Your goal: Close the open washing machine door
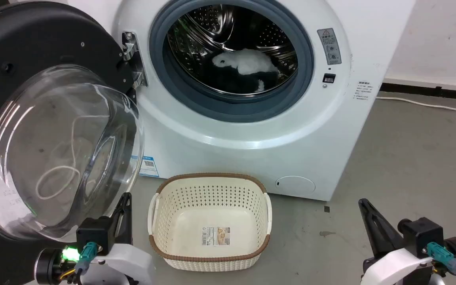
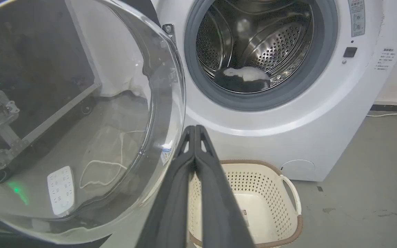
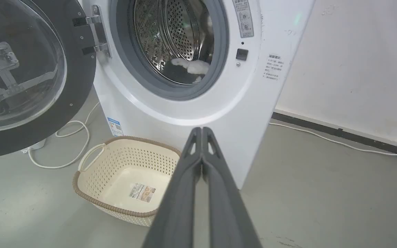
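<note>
The white washing machine [image 1: 311, 130] [image 2: 322, 120] [image 3: 253, 113] stands ahead with its porthole uncovered; white and dark laundry [image 1: 247, 65] lies in the steel drum. The washing machine door [image 1: 50, 130] [image 2: 81, 113] [image 3: 29, 69], black-rimmed with a bulging clear bowl, hangs swung wide open on its hinge at the left. My left gripper [image 1: 126, 196] [image 2: 195, 127] is shut and empty, its tip just right of the glass bowl's lower edge. My right gripper [image 1: 362, 202] [image 3: 201, 129] is shut and empty, low at the right, well away from the door.
A cream perforated basket [image 1: 208, 259] [image 2: 288, 193] [image 3: 91, 165] with a brown rim sits on the grey floor in front of the machine, between my arms. A white cable [image 3: 64, 137] loops on the floor under the door. Another cord [image 1: 426, 103] runs along the right wall.
</note>
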